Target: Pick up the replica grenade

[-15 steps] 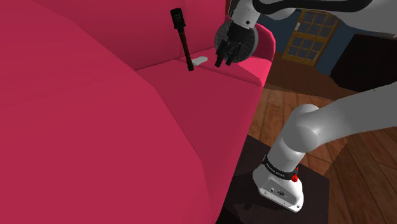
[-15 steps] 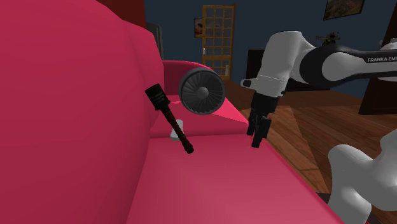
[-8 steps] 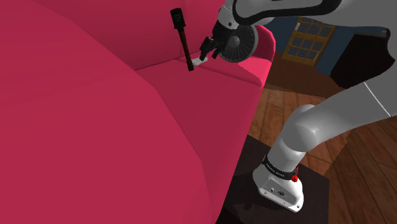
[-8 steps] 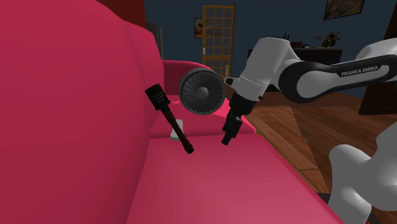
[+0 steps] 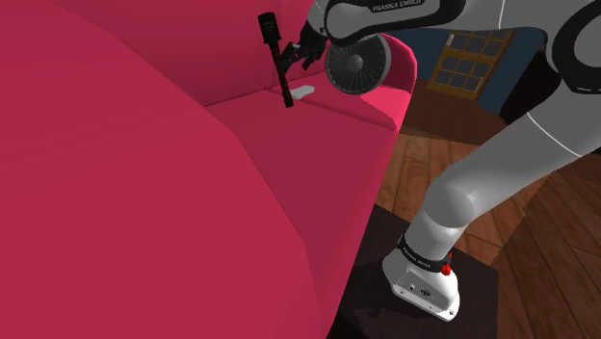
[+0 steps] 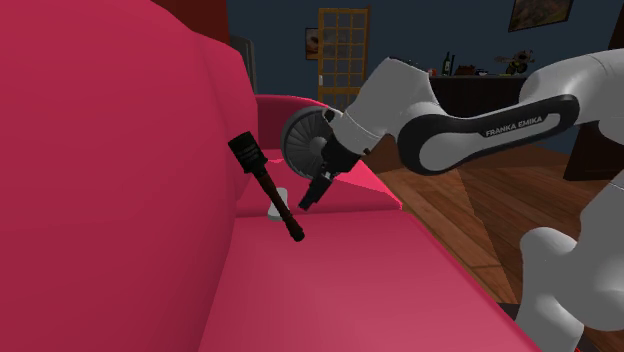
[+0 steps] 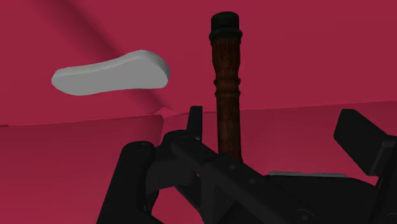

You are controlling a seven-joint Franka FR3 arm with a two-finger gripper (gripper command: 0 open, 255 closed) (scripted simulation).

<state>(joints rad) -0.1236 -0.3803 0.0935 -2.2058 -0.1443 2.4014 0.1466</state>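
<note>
1. The gripper [image 7: 275, 124], jaws spread, brackets the replica grenade [image 7: 227, 89] without clasping it; the handle sits nearer one finger.
2. The grenade leans against the red sofa [image 6: 330, 290] backrest, butt on the seat. A lopsided squeeze could topple it.
3. Its handle is turned dark wood, ringed and black-capped. Beyond it lies a smooth pale lump [image 7: 111, 72].
</note>
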